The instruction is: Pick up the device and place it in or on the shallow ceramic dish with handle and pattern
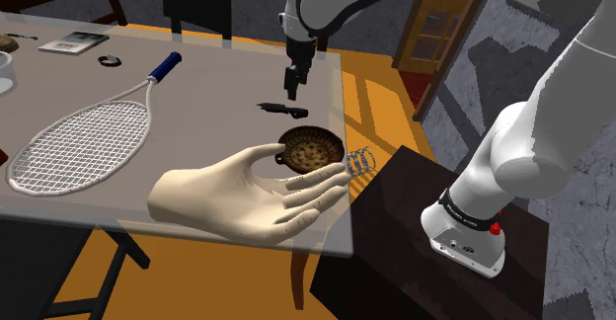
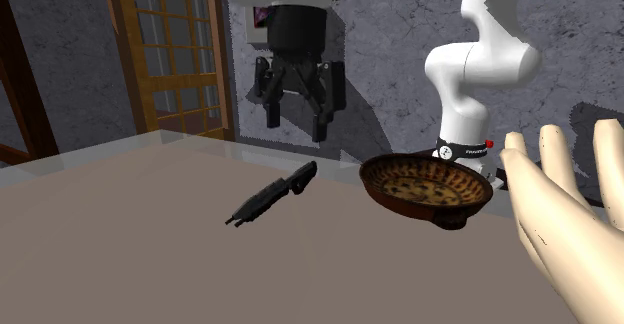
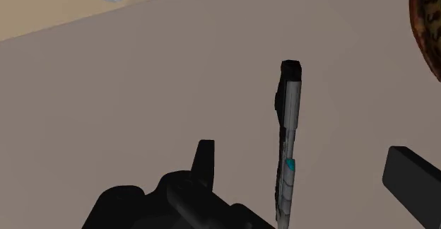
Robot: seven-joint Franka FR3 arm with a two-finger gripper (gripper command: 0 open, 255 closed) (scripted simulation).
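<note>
Hand (image 2: 297, 124) open, gripping nothing, hovers just above the slim dark device (image 2: 272, 196). Device lies flat on the tabletop (image 2: 120, 242), mid-frame in the second exterior view. Patterned brown dish (image 2: 425, 185) sits near it, to its right, not touching.

Shoulder camera looks down over the table (image 1: 227, 81); the second, low, faces the arm (image 2: 480, 62) across the dish (image 2: 425, 185).
</note>
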